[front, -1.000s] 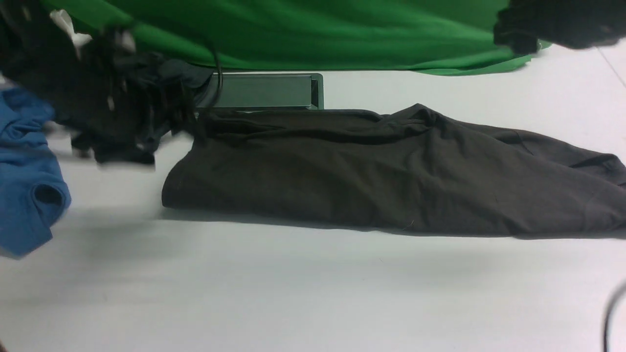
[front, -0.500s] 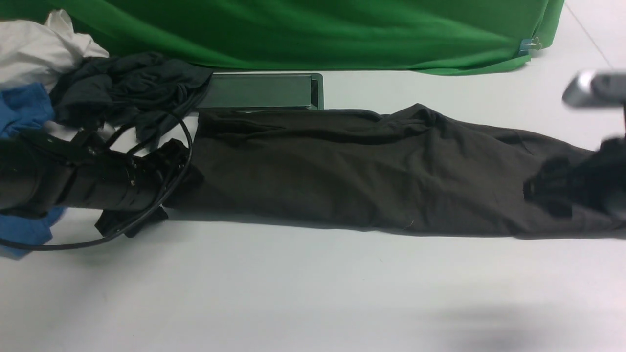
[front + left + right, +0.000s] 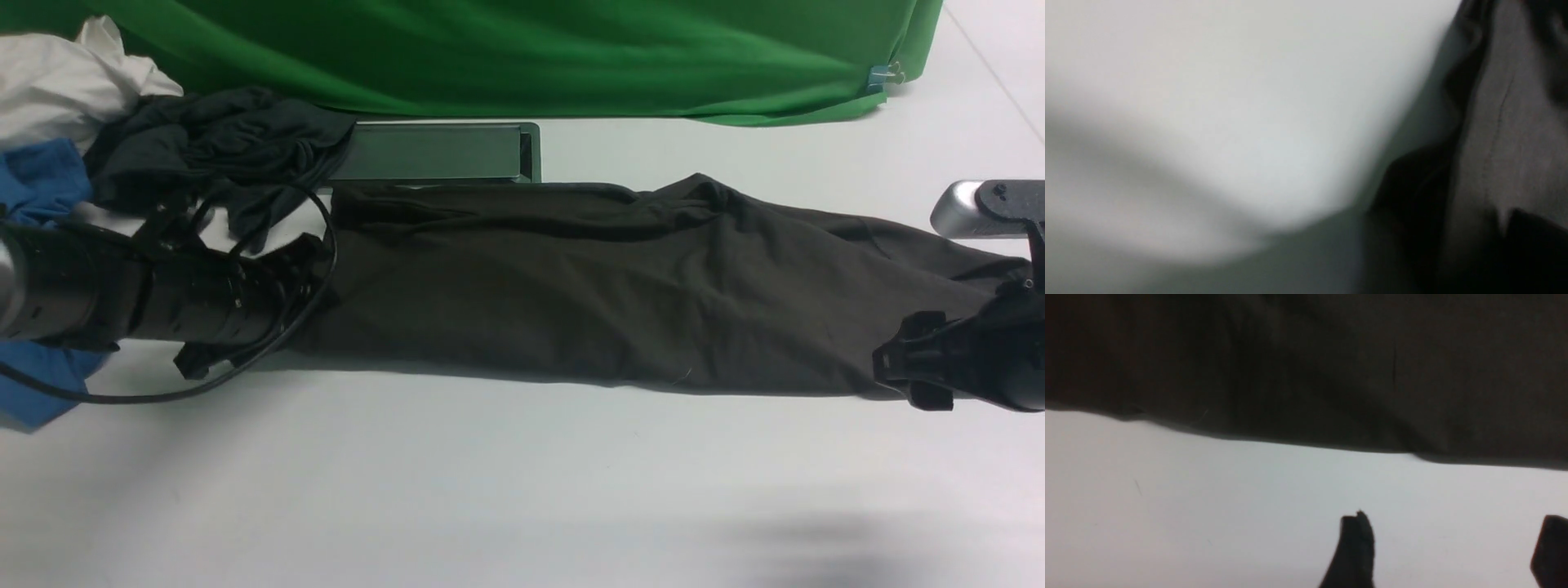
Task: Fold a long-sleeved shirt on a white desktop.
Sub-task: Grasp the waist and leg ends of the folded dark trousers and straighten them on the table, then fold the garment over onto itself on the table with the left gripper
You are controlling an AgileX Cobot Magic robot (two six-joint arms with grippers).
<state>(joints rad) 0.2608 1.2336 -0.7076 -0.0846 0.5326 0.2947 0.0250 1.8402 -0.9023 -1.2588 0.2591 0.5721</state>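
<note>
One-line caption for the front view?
Left claw and right claw at opposite ends of the long-sleeved shirt lying across the white desktop.

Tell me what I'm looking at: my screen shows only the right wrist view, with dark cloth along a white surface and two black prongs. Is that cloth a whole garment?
Observer: Yes. The front view shows a long-sleeved shirt lying as a long band across the white desktop.
Operator: Is another arm involved?
Observer: The left arm has its tip at the shirt's far end; I cannot tell whether its jaws grip.
Operator: Anything else around?
Observer: A pile of clothes, white, blue and dark, sits beyond that arm.
</note>
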